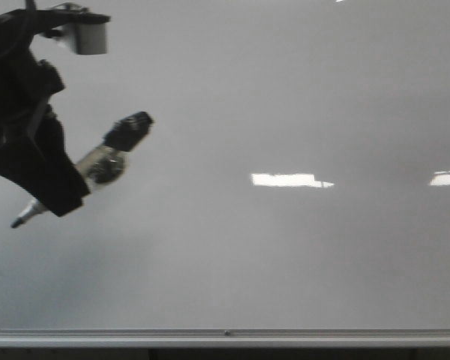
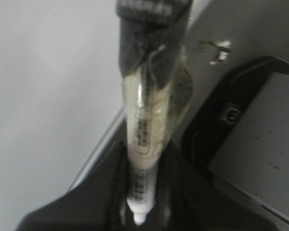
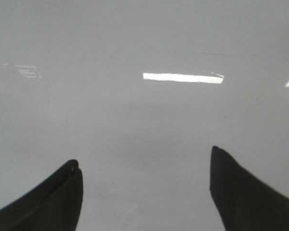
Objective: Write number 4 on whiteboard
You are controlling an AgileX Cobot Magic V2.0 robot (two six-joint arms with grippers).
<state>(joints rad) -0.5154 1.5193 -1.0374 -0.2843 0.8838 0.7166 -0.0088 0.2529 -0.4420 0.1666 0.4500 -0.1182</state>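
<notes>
The whiteboard (image 1: 285,255) fills the front view, with a silver rail (image 1: 225,336) along its bottom edge. No number 4 shows on it in any view. My left gripper (image 1: 60,191), at the upper left, is shut on a marker (image 1: 105,161) with a white body and a dark wrapped end. The marker's dark tip (image 1: 16,223) points down-left, and I cannot tell whether it touches the board. In the left wrist view the marker (image 2: 149,125) runs between the left gripper's (image 2: 142,197) black fingers. My right gripper (image 3: 144,168) is open and empty, facing the bare whiteboard (image 3: 144,115).
Bright white light reflections lie on the board at centre right (image 1: 291,180) and at the right edge (image 1: 448,178). A white camera box (image 1: 86,34) sits on the left arm at the top. Dark robot housing (image 2: 241,144) shows behind the marker in the left wrist view.
</notes>
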